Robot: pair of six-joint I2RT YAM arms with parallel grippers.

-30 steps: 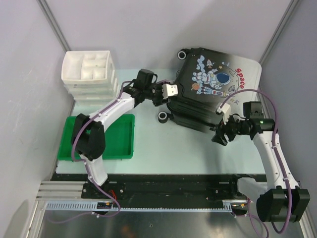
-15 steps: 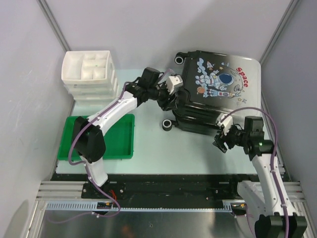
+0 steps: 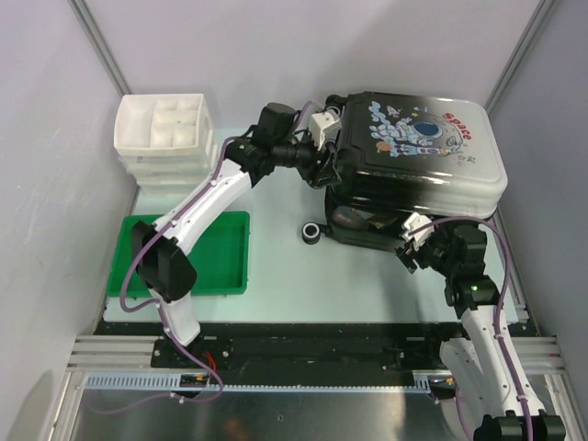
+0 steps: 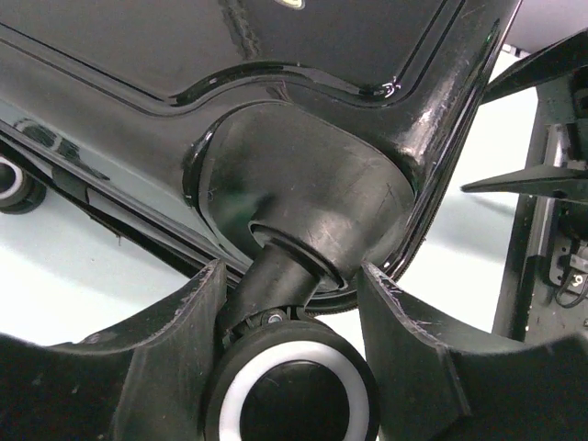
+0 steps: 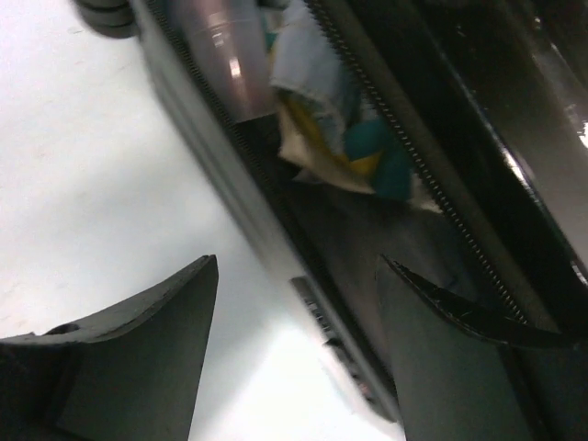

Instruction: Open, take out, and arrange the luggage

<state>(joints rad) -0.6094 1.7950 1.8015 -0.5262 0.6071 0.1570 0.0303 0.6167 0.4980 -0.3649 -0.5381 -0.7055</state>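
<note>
Luggage (image 3: pixel 413 156) at far right of table (image 3: pixel 276 253). Lid now tilted up from near-flat a second ago, gap open along near edge. Left gripper (image 3: pixel 323 165) clamped on lid wheel (image 4: pixel 289 395). Right gripper (image 3: pixel 415 246) fingers apart, empty, at gap. Cloth (image 5: pixel 340 147) visible inside. Opening under way, take-out likely next.

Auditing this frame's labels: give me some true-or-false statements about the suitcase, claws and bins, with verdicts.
The left claw grips a wheel of the suitcase. True.
The suitcase is fully shut. False: its lid is raised, contents showing.
The right claw clamps the cloth. False: the claw is open, the cloth lying inside the suitcase.
The green tray lies left of the suitcase. True.
The white drawer box sits in the tray. False: the box stands beyond the tray.
</note>
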